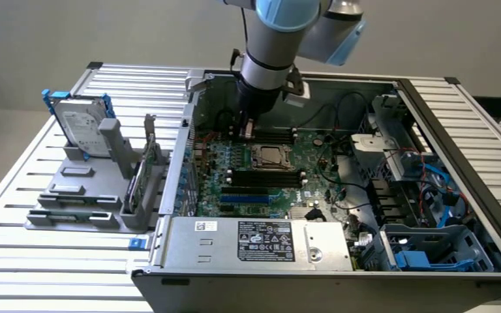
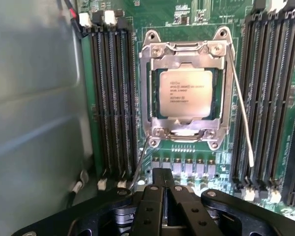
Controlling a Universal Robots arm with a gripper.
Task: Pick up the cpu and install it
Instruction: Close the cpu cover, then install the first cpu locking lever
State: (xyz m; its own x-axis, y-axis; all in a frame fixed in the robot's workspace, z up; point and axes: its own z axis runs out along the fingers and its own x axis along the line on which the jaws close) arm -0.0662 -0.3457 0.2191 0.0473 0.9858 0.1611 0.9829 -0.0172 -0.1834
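Inside the computer case (image 1: 233, 287), the cpu (image 2: 186, 92) lies in its socket (image 2: 148, 88), just beyond the jaws, closed on nothing.

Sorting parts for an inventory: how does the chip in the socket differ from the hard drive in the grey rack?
The chip is small and square; the hard drive is far larger and rectangular. The chip lies flat inside the case; the hard drive stands upright outside it. The chip bears print on bare metal; the hard drive has a white label. Both look silvery.
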